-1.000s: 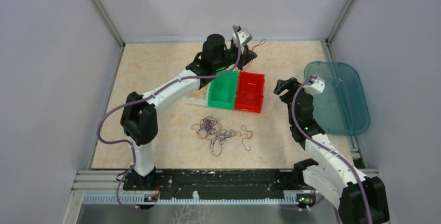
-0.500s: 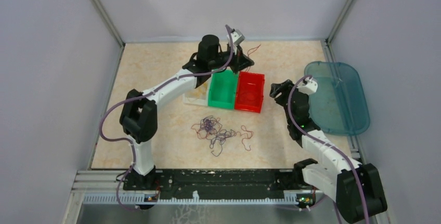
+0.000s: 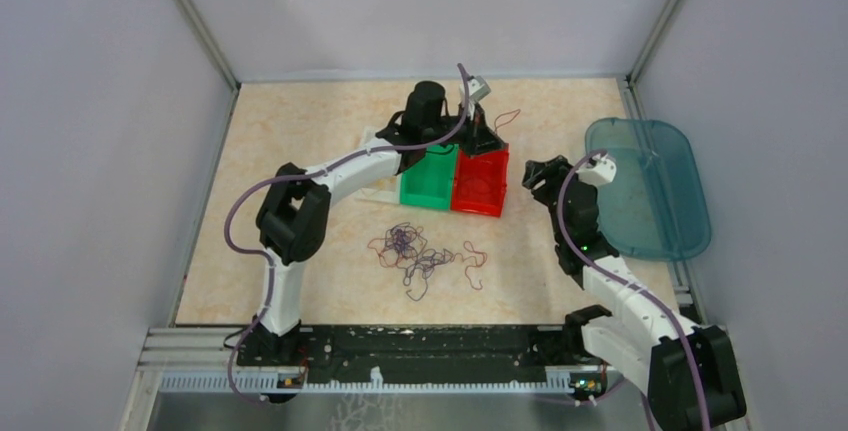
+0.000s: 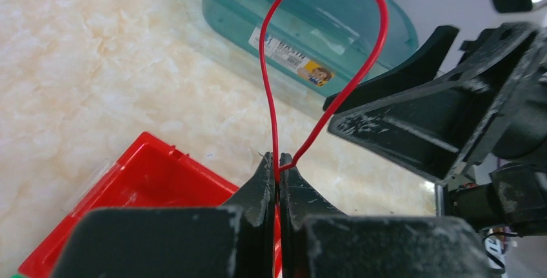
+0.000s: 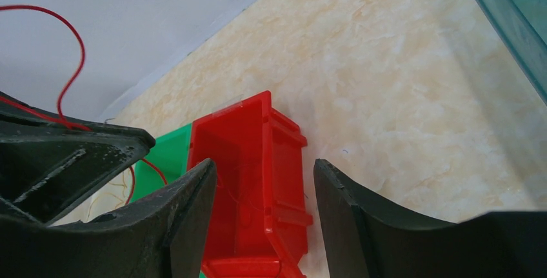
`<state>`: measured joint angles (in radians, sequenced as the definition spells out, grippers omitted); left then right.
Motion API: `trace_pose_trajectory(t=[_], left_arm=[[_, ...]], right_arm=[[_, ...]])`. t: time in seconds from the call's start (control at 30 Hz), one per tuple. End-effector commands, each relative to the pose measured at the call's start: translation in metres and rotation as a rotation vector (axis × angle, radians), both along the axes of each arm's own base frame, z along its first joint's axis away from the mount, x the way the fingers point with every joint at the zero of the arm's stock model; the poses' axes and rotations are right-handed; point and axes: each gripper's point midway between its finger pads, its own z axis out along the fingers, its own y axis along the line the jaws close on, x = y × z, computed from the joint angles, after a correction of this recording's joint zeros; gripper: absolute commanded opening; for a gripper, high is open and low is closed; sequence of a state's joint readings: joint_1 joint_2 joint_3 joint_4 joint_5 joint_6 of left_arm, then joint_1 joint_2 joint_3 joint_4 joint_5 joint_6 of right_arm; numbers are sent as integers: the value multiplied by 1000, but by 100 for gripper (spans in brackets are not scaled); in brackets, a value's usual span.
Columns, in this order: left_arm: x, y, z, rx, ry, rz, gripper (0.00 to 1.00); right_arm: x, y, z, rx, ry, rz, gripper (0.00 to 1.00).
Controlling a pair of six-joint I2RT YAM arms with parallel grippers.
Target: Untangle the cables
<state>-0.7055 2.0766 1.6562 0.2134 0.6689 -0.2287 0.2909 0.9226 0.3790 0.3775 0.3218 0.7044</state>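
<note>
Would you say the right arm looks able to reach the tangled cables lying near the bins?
Probably yes: the right claw is open and empty, and only bare table lies between it and the tangled cables.

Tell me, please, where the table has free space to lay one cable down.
Free: the far left corner of the table, between the wall and the left arm; the far strip between red bin and teal tray. Crowded: the cable tangle in the middle, and the right gripper beside the red bin.
</note>
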Motion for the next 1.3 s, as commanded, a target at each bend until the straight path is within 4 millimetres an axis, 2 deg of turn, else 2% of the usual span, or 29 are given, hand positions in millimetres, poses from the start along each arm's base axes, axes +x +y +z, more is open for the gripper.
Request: trace_pose_trajectory(t=[0.0, 0.1, 0.2, 0.3, 0.37, 0.43, 0.53, 0.63, 0.73, 0.77, 0.9, 1.03, 1.27], left_arm=[[23, 7, -12, 4, -87, 79, 0], [51, 13, -22, 41, -212, 123, 0], [78, 18, -18, 60, -347, 167, 0], [87, 20, -20, 84, -506, 150, 0], [84, 19, -22, 98, -621, 120, 0], [73, 15, -35, 138, -670, 48, 0], [50, 10, -52, 158, -621, -63, 0], [37, 9, -69, 185, -564, -96, 0], [33, 12, -86, 231, -526, -111, 7], [33, 14, -89, 245, -530, -111, 12], [41, 20, -86, 273, -577, -99, 24], [31, 27, -88, 307, -724, -189, 30], [20, 39, -108, 424, -1144, -356, 30]], right_arm=[[4, -5, 20, 27, -81, -25, 58], [6, -3, 22, 31, -90, -15, 57], [8, -1, 25, 35, -99, -4, 57], [10, 1, 26, 40, -104, 1, 56], [10, 1, 25, 39, -101, 2, 56], [10, 1, 25, 42, -101, 3, 56], [11, 1, 25, 44, -102, 0, 56], [11, 0, 26, 41, -101, -4, 56], [10, -1, 29, 40, -106, -6, 56], [10, -2, 29, 39, -106, -6, 56], [10, -3, 31, 34, -110, -6, 56], [12, 0, 38, 40, -119, 11, 56], [14, 11, 52, 56, -136, 67, 56]])
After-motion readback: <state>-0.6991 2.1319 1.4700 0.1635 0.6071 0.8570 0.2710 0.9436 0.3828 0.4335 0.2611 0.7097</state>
